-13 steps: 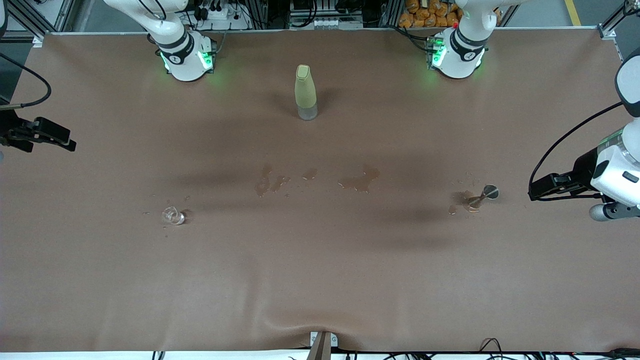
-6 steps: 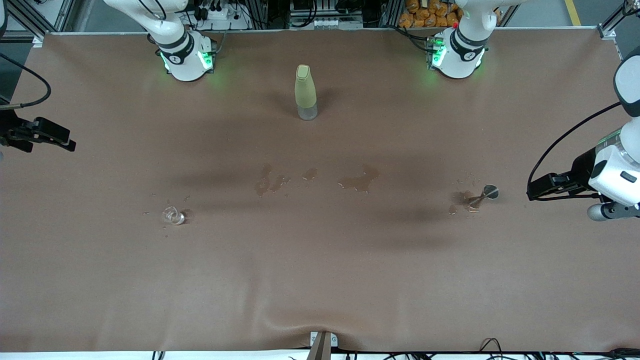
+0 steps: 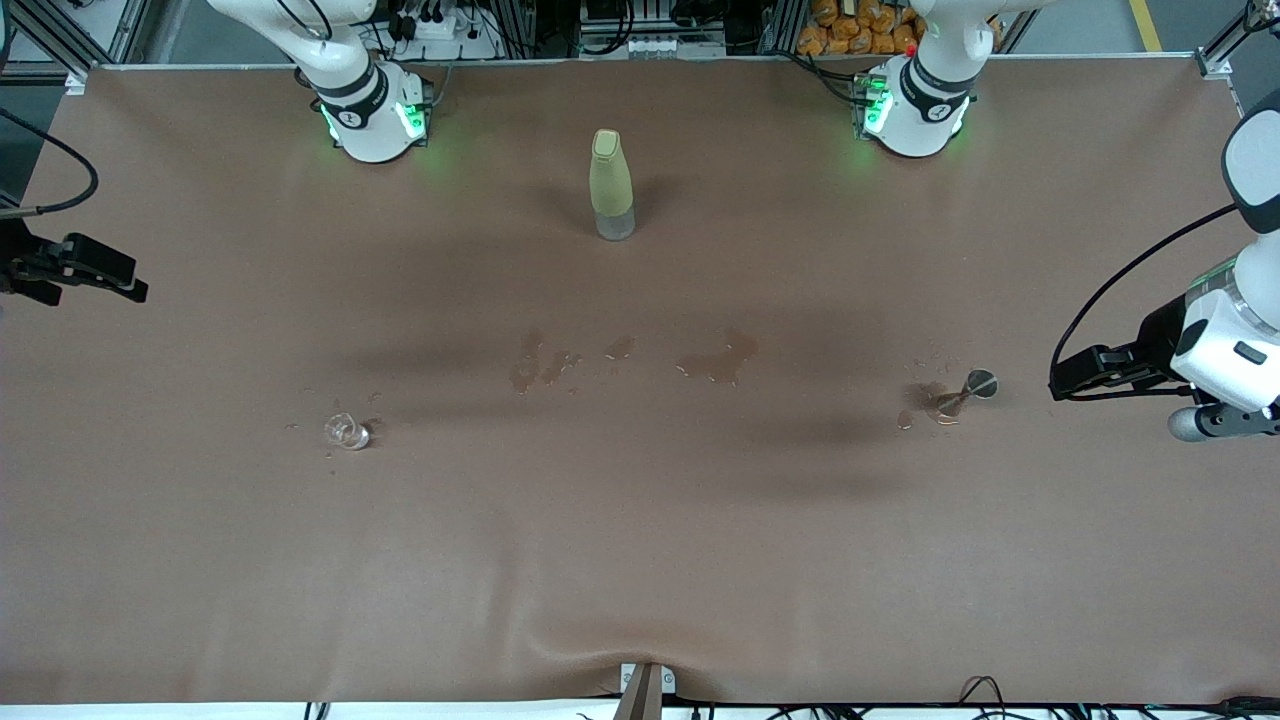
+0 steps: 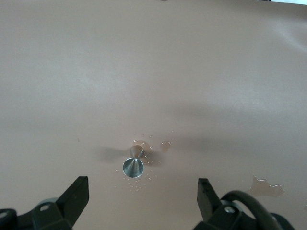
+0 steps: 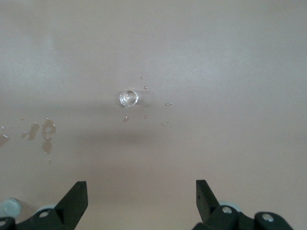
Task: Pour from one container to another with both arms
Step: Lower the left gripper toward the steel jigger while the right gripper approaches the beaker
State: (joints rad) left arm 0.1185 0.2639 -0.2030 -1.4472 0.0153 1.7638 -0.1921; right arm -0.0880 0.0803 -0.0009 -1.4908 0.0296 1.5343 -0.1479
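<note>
While both arms hung over the counter [image 3: 640,560] ends, neither held anything. Left pincer [image 4: 143,191] was spread wide, empty, over the counter near the stemmed grey cup [image 3: 968,390], w/ cup upright in a small wet patch [image 3: 925,398] toward left arm's end. Right pincer [image 5: 141,191] was also spread wide, empty, well apart from the clear glass cup [image 3: 347,431], which stood toward right arm's end amid droplets. Yellow-green bottle [image 3: 611,184] stood upright betw. the bases. Spill stains [image 3: 630,360] marked mid-counter.

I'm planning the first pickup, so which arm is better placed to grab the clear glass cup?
Right. The right pincer, open, is at the glass cup's end of the table. The left pincer, also open, is by the stemmed cup.
</note>
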